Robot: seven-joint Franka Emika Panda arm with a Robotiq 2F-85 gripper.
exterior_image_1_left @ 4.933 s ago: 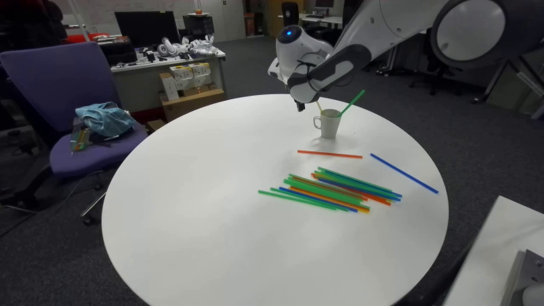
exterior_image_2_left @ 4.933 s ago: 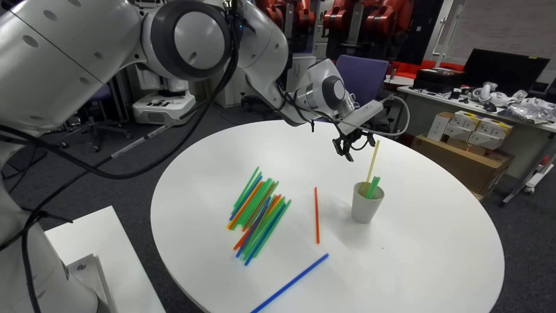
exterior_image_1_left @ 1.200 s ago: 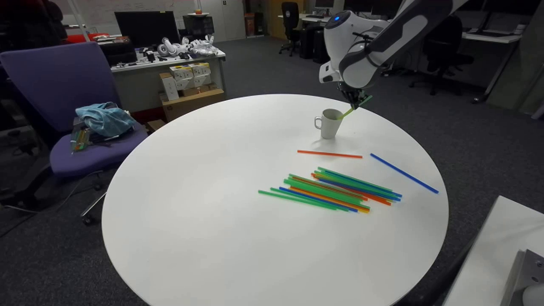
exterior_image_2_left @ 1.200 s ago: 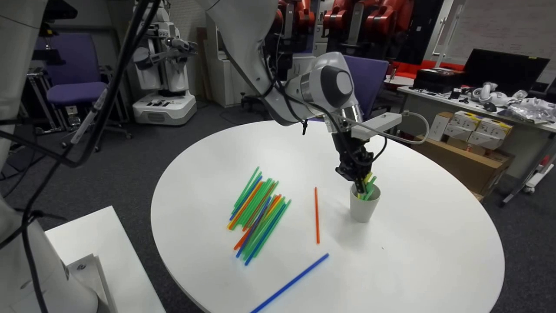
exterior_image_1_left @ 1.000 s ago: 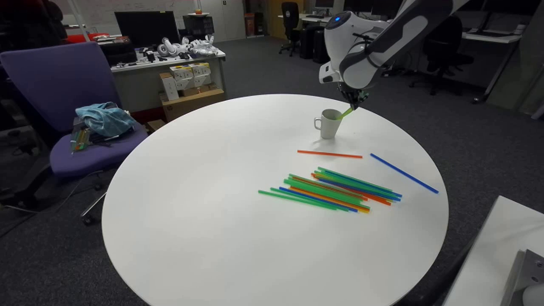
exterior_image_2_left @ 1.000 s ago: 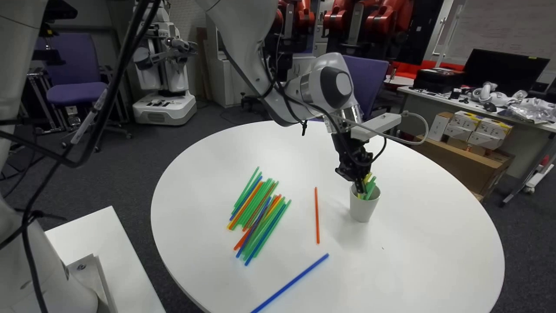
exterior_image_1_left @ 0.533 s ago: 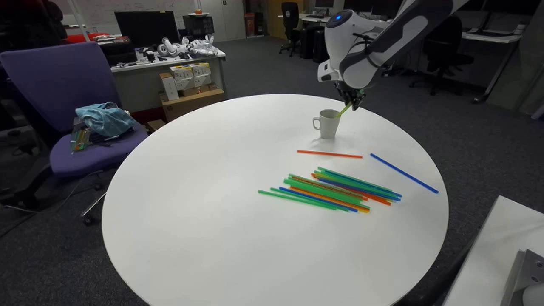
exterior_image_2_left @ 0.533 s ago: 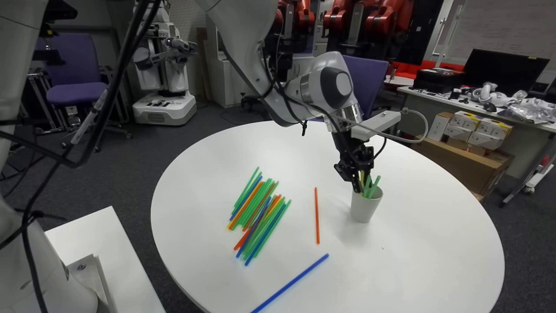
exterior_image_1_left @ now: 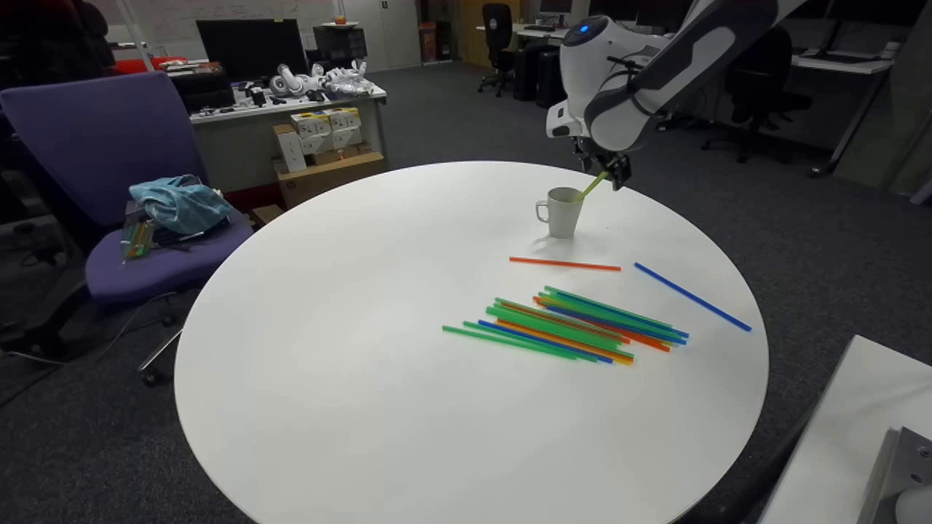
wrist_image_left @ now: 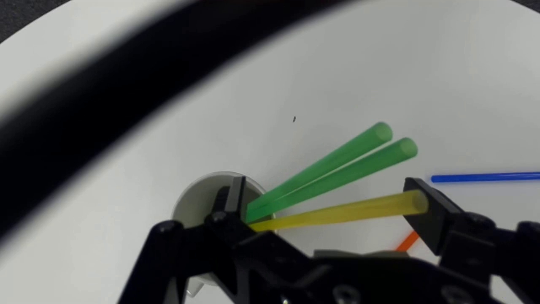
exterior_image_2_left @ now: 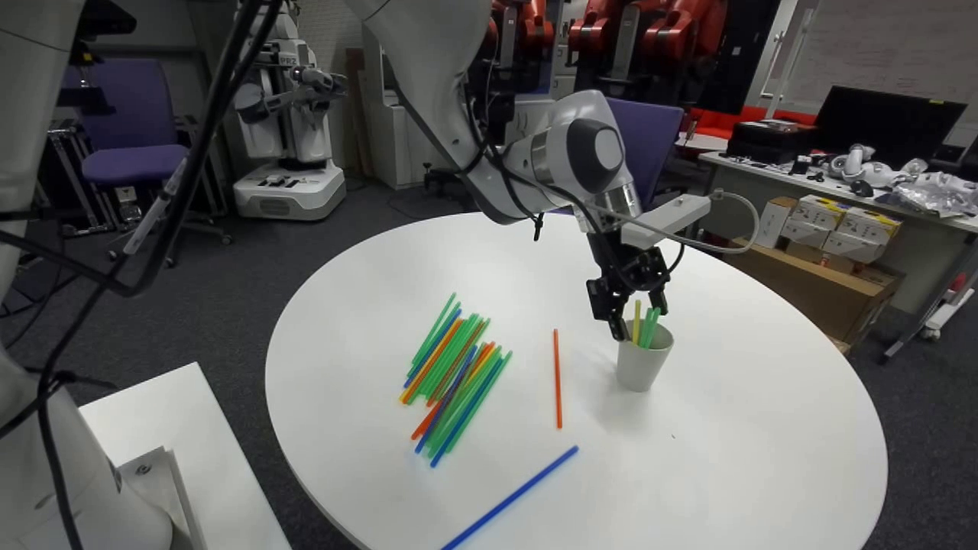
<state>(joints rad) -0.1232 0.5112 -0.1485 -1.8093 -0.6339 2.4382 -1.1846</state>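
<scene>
While the black gripper (exterior_image_2_left: 640, 321) hangs just over the white mug (exterior_image_2_left: 642, 370), its fingers (wrist_image_left: 234, 198) are spread apart and pinch nothing that shows. A yellow straw (wrist_image_left: 337, 214) stands between them; in the wrist view its upper end overlaps one finger, and whether they touch cannot be told. Its lower end is inside the mug, and its long axis slants up over the rim, the upper end pointing away from the mug's handle (exterior_image_1_left: 539, 211) in an exterior view. Two green straws (wrist_image_left: 329, 164), close together, also lean out of the mug, tilted much the same way. So three straws are already in the mug, while those left lie outside it, flat on the round white table (exterior_image_1_left: 328, 364). Nearest the mug lies a red straw (exterior_image_2_left: 558, 382), with a pile of green, blue, orange and red straws (exterior_image_2_left: 447, 359) beyond it. Farther from the mug than the red straw, a single blue straw (exterior_image_2_left: 512, 497) lies at an angle to it. Well beyond the mug, past the table's edge, a purple chair (exterior_image_1_left: 95, 124) holds a blue cloth (exterior_image_1_left: 180, 206).
</scene>
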